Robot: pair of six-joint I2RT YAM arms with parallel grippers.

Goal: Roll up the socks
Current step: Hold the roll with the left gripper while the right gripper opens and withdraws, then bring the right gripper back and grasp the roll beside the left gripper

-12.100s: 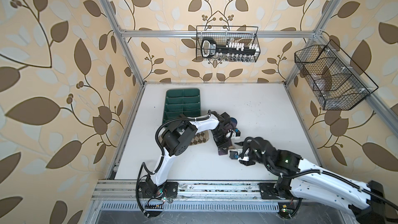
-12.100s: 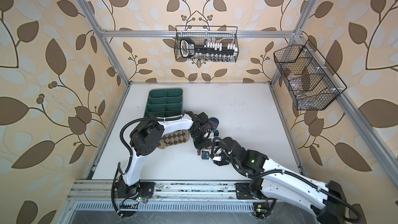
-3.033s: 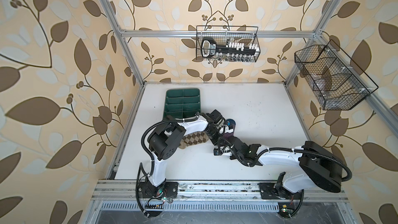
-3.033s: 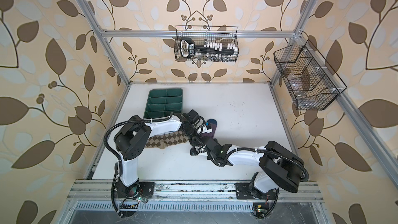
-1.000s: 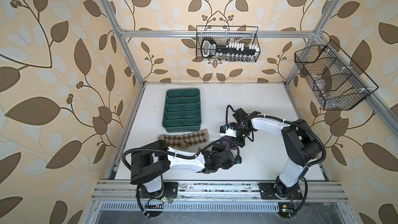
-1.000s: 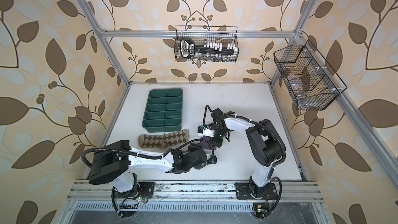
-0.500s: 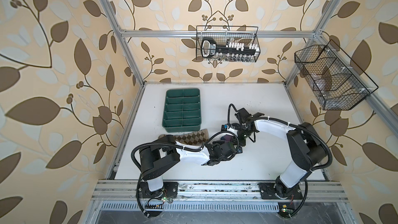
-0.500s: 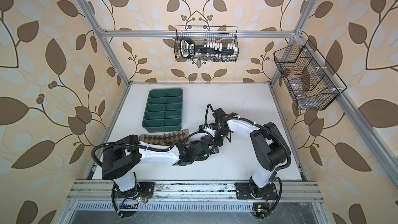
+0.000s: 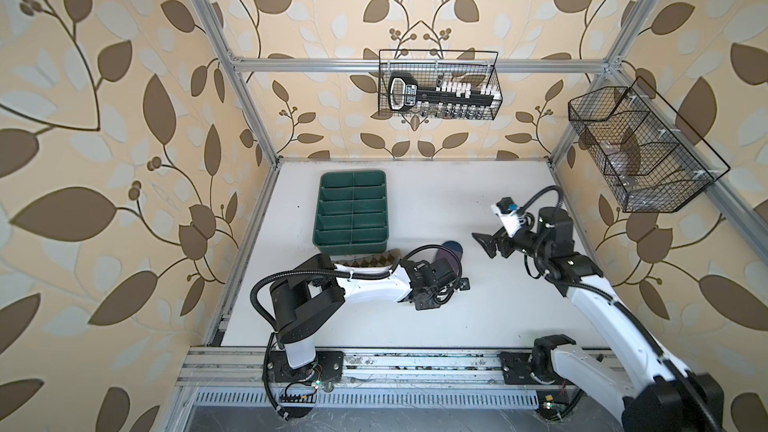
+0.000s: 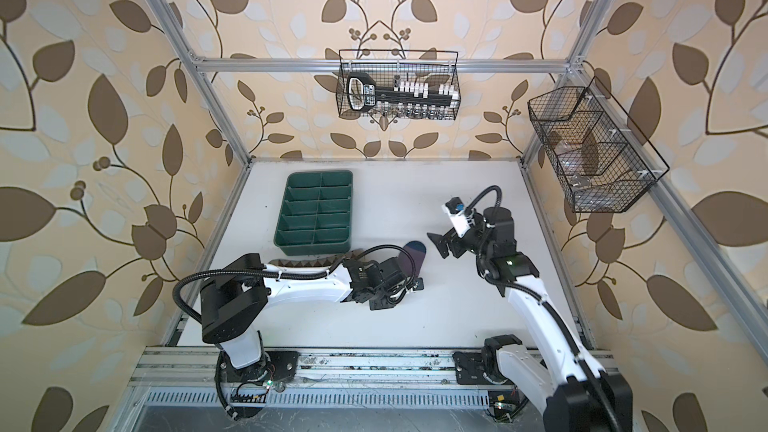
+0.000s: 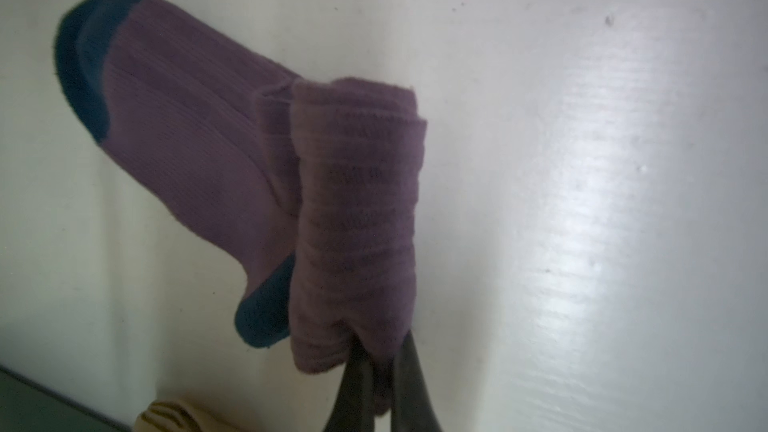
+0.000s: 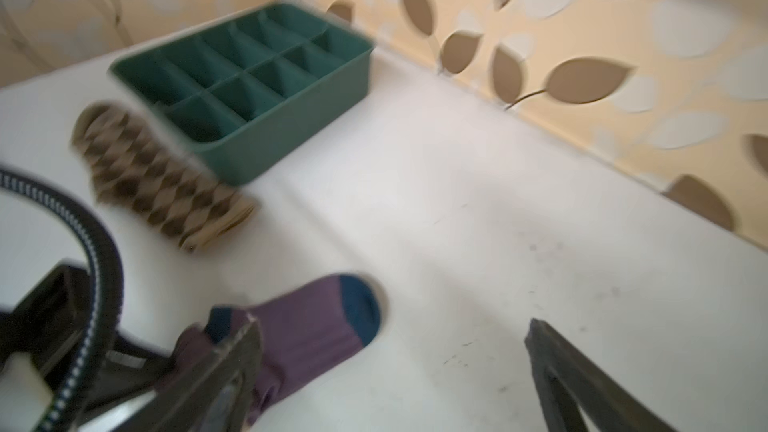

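Purple sock (image 11: 187,126): near the middle of the white table (image 9: 498,317), just off the near corner of the tray; leg end wound into a tight roll, foot and navy toe lying flat beyond it
Cuff: not in sight, probably wound inside the roll, though the wrist view is too dim to be sure
Left gripper (image 11: 380,351): pressed together, pinching one end of the roll
Tan argyle sock (image 9: 374,260): flat and unrolled along the tray's near wall, partly hidden under the left arm in both top views
Right gripper (image 9: 484,245): spread wide with nothing in it, raised off the table and well apart from the purple sock, on its right
Green divider tray (image 9: 351,246): toward the back left, every compartment bare
Step in hand: I'd say the purple sock is about half rolled, with the left gripper holding the roll's end so it doesn't spring open
Next move calls for: turning the roll on over the foot toward the toe, with the free gripper coming in to steady the flat part or the roll's other end; the argyle sock has yet to be started
Count, socks: two, unmatched
Count, grippers: two
Count, trays: one, ten compartments in two rows of five
Count, wire baskets (image 9: 438,89): two, one on the back wall, one on the right wall
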